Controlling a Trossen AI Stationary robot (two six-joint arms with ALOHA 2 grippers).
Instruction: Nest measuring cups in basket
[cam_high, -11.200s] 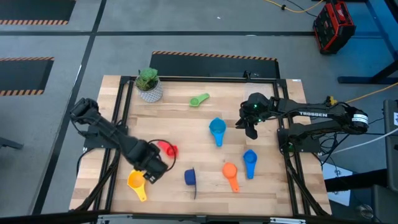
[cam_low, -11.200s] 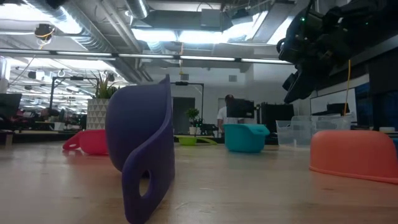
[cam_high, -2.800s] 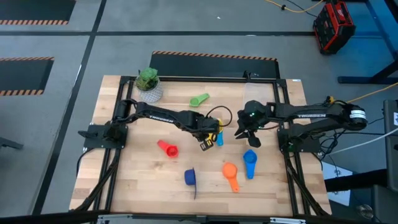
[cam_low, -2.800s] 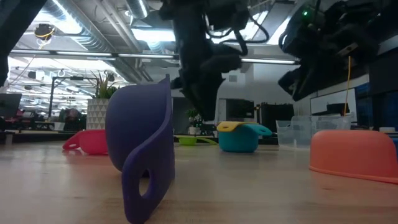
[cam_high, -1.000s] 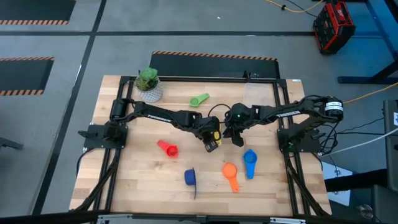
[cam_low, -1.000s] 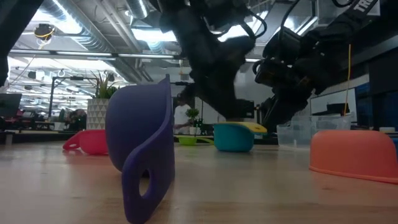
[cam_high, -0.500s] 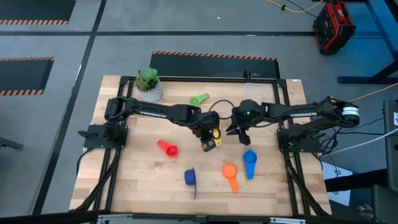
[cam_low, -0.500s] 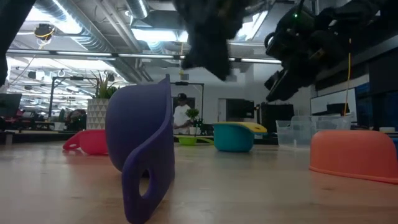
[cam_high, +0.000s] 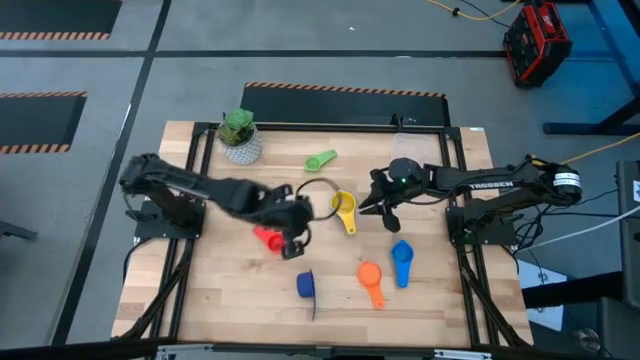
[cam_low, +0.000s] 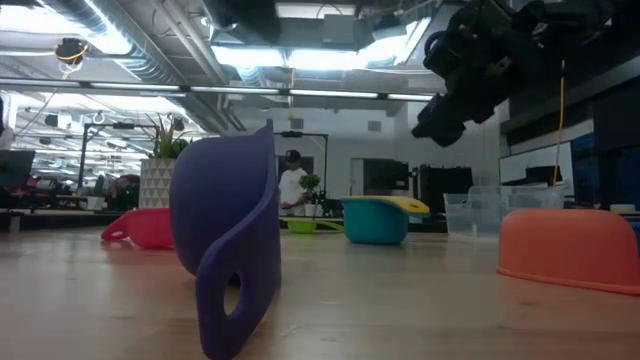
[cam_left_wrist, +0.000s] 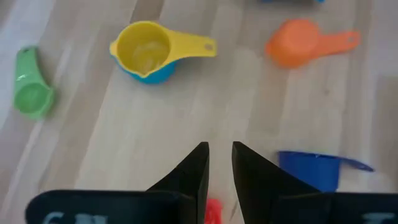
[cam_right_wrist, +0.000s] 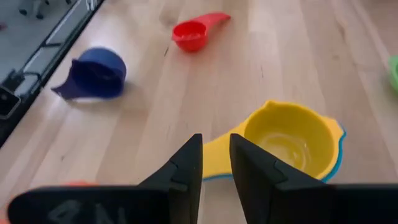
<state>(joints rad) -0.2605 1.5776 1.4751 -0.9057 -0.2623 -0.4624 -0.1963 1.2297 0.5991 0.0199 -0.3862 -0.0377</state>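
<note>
My left hand (cam_high: 292, 243), fingers nearly together and empty, over the red cup (cam_high: 266, 238); right hand (cam_high: 378, 207) likewise, beside the yellow cup (cam_high: 344, 208) nested in a teal cup mid-counter (cam_high: 200, 300)

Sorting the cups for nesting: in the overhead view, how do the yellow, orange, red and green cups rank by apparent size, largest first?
1. yellow cup, nested in a teal cup that barely shows.
2. orange cup, close to yellow, so this order is unsure.
3. red cup, partly hidden by the left arm.
4. green cup, smallest.
</note>
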